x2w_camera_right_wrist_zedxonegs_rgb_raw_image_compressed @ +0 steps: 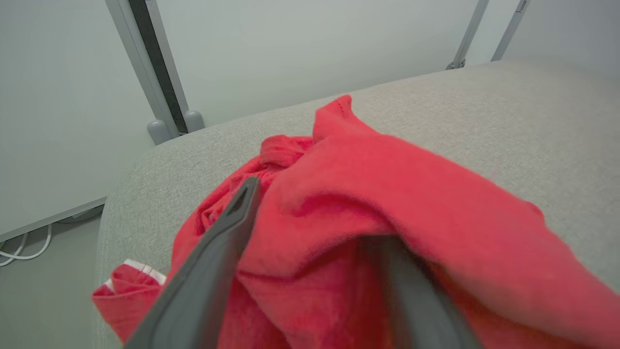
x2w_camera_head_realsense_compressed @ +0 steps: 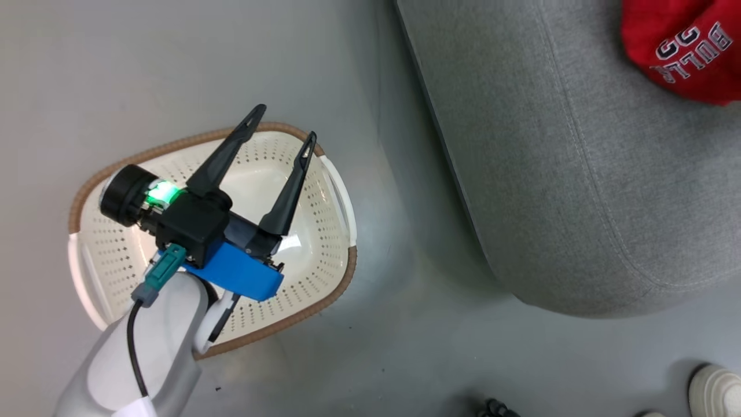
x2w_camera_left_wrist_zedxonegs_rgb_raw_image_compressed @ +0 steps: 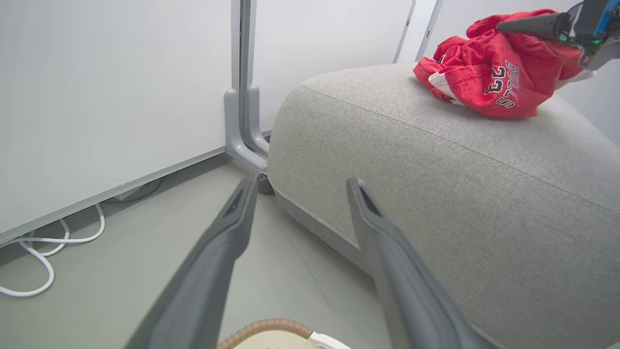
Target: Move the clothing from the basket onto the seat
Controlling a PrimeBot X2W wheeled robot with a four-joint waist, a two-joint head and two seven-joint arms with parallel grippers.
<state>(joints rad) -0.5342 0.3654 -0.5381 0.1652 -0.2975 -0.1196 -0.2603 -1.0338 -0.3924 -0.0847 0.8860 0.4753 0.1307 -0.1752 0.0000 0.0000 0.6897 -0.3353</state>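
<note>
The cream basket (x2w_camera_head_realsense_compressed: 116,255) with its brown rim stands on the floor, with nothing inside it. My left gripper (x2w_camera_head_realsense_compressed: 286,121) hovers open over its far side, fingers pointing toward the grey seat (x2w_camera_head_realsense_compressed: 579,174). In the left wrist view the left gripper (x2w_camera_left_wrist_zedxonegs_rgb_raw_image_compressed: 301,183) is open before the seat (x2w_camera_left_wrist_zedxonegs_rgb_raw_image_compressed: 460,194), and the basket's rim (x2w_camera_left_wrist_zedxonegs_rgb_raw_image_compressed: 266,329) shows below. The red clothing (x2w_camera_head_realsense_compressed: 677,40) with white "BULLS" lettering lies bunched on the seat. My right gripper (x2w_camera_right_wrist_zedxonegs_rgb_raw_image_compressed: 310,208) is open in the clothing (x2w_camera_right_wrist_zedxonegs_rgb_raw_image_compressed: 387,194), fabric draped over its right finger. Its left finger lies over the clothing (x2w_camera_left_wrist_zedxonegs_rgb_raw_image_compressed: 489,68).
A white panel wall on a grey stand foot (x2w_camera_left_wrist_zedxonegs_rgb_raw_image_compressed: 242,131) stands behind the seat's corner. White cable (x2w_camera_left_wrist_zedxonegs_rgb_raw_image_compressed: 48,252) loops on the floor beneath it. A person's pale shoe (x2w_camera_head_realsense_compressed: 715,388) is at the lower right, near a small dark object (x2w_camera_head_realsense_compressed: 495,408).
</note>
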